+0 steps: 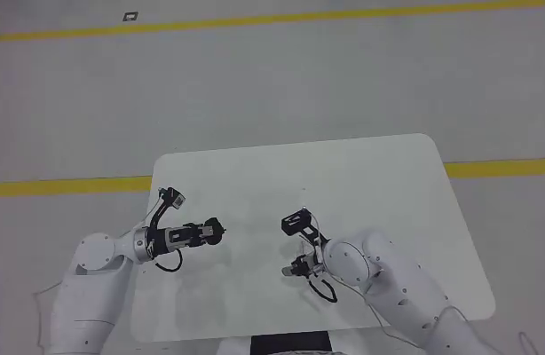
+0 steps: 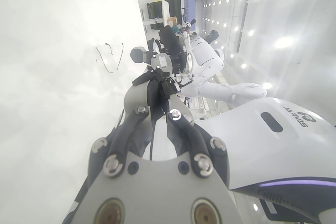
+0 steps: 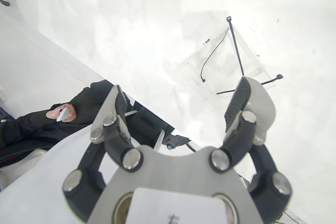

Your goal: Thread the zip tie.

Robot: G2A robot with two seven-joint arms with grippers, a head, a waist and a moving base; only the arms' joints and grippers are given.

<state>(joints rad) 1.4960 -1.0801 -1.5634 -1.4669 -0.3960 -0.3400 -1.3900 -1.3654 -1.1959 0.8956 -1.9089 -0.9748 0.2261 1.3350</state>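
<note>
Right gripper [image 3: 181,89] wide open, zip ties [image 3: 236,49] just ahead

It holds nothing. The three ties lie in a clear tray [image 3: 260,66], near the middle of the tabletop [image 3: 131,12]. The straight one points lengthwise away from this nearer arm. Farther off, the left gripper [image 2: 155,78] is closed; whether it holds anything, I cannot tell.

Table [image 1: 379,177]: white, rounded corners, in front of me.
Clear tray [image 3: 252,59]: lies flat on the table.
Straight zip tie [image 3: 235,46]: black, across the tray.
Curved zip tie [image 3: 212,53]: black, beside it on the tray.
Third zip tie [image 3: 271,80]: black, crossing the tray's edge.
</note>
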